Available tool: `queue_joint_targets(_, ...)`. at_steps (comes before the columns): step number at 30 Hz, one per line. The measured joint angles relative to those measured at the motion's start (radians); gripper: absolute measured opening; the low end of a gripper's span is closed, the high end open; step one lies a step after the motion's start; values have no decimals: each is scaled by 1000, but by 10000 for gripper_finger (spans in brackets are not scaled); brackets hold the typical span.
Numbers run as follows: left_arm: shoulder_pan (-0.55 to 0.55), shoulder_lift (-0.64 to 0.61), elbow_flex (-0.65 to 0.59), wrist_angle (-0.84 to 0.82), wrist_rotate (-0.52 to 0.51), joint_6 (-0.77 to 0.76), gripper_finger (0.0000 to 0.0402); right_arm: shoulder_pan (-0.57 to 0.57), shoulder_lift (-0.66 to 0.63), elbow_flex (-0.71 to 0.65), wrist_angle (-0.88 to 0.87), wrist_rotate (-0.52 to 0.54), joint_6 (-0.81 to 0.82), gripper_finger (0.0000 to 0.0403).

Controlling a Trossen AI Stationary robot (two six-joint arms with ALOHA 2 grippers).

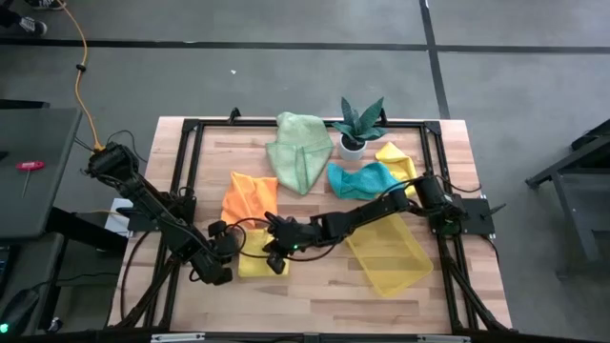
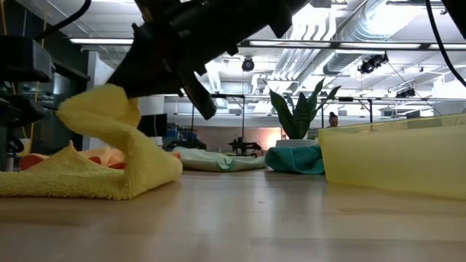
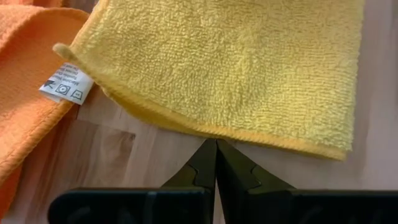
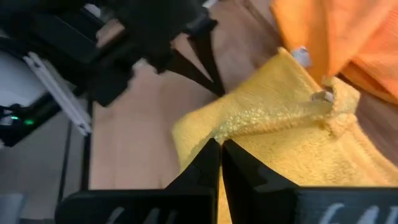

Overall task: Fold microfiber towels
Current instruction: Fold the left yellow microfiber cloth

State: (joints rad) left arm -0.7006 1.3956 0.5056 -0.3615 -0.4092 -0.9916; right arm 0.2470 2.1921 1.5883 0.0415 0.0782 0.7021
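Observation:
A yellow towel (image 1: 255,267) lies near the table's front left, partly folded over, with one part raised into a hump (image 2: 102,109). My right gripper (image 4: 221,144) reaches across from the right and is shut on it. My left gripper (image 3: 216,143) is shut, its tips right at the towel's hem. An orange towel (image 1: 250,198) lies just behind the yellow towel. Flat on the table farther back lie a pale green towel (image 1: 297,152), a teal towel (image 1: 364,179) and another yellow towel (image 1: 396,160). My left gripper's shut tips stand at the yellow towel's hem (image 3: 217,135), slanting down from the table's left; whether they touch it I cannot tell. My right gripper pinches the yellow towel just below a raised ridge (image 4: 239,127) between its two fingers, slanting down from the table's right. One layer or several, I cannot tell. The held part stands lifted while the rest (image 2: 65,182) lies on the table.
A translucent yellow tray (image 1: 389,252) stands at the front right under my right arm. A small spiky plant (image 1: 357,124) in a white pot stands at the back. A black frame (image 1: 191,129) runs round the tabletop. Bare wood shows along the near edge.

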Motion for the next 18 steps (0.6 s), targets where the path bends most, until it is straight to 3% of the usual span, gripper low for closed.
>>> queue_joint_targets(4,0,0,0,-1,-5,0,0,-7,0,0,57,-34,-4,15)
queue_joint_targets(13,0,-1,0,-5,-19,0,0,-15,-2,0,159,-34,-75,131)
queue_joint_targets(18,0,-1,0,-7,-21,0,0,-36,-39,0,99,-72,-141,164)
